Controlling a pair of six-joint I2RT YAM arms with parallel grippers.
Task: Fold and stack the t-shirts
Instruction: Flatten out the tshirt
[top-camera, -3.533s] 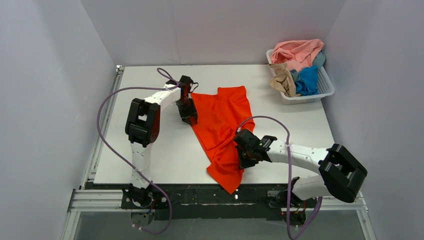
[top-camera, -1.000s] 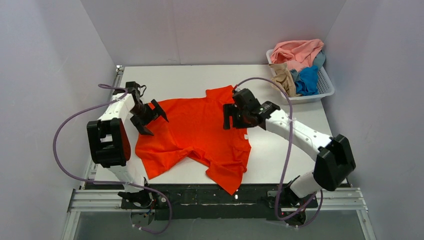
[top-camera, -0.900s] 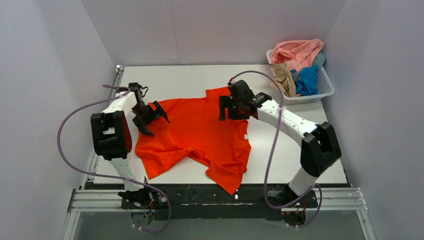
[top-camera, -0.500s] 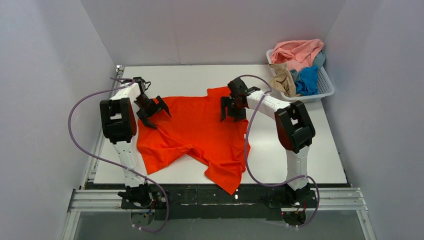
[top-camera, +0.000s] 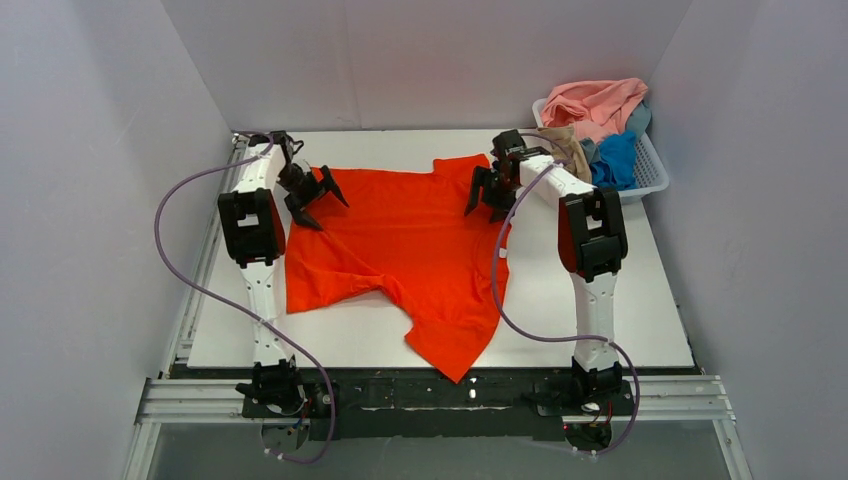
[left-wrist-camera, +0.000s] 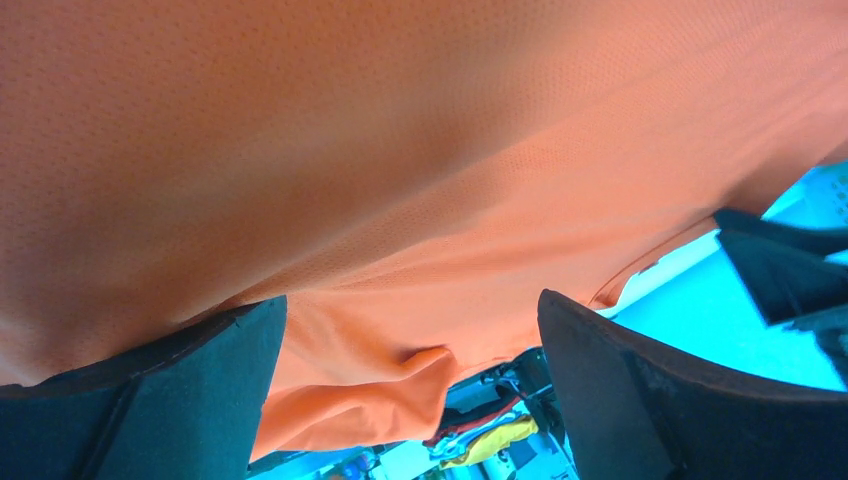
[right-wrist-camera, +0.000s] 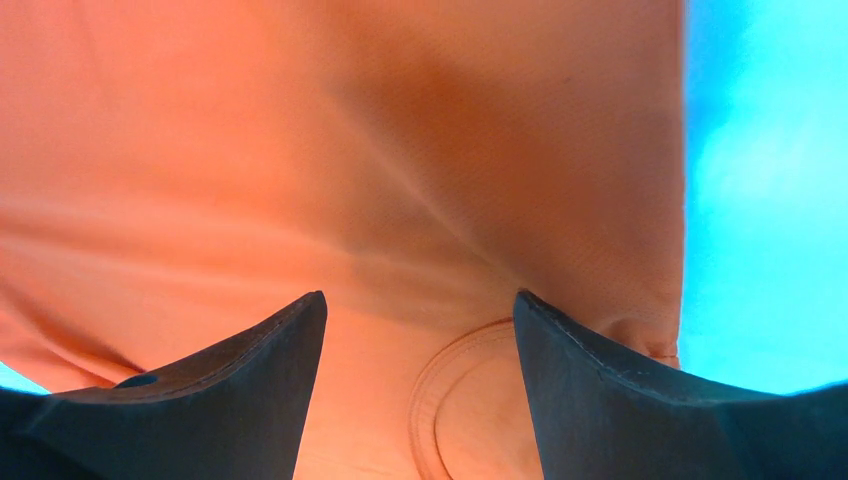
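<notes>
Orange-red soft cloth t-shirt (top-camera: 400, 240) lies spread across the middle of the white table (top-camera: 600, 290), its far edge fairly straight. Its near part is rumpled, and one corner reaches the table's near edge. The salmon pink shirt (top-camera: 595, 100), the tan-beige shirt (top-camera: 565, 155) and the blue shirt (top-camera: 615, 160) sit bunched in the white slatted plastic basket (top-camera: 650, 180) at the far right.

The left gripper (top-camera: 328, 208) hangs over the shirt's far left corner with its jaws spread wide and nothing between them. The right gripper (top-camera: 483, 214) hovers at the far right corner, also released. Its wrist view shows flat cloth beyond the fingers and a curved seam, probably the neckline.

The step in hand looks like flattening before the first fold. To do it well, each arm should probably take a fresh pinch on a single layer at the near rumpled edge. They can then draw that edge toward the robot and outward together, with even tension. The far edge should stay put and the crease near the middle should be smoothed out. Uneven pulls would skew the shirt, and a pinch that catches two layers would hide a wrinkle.
</notes>
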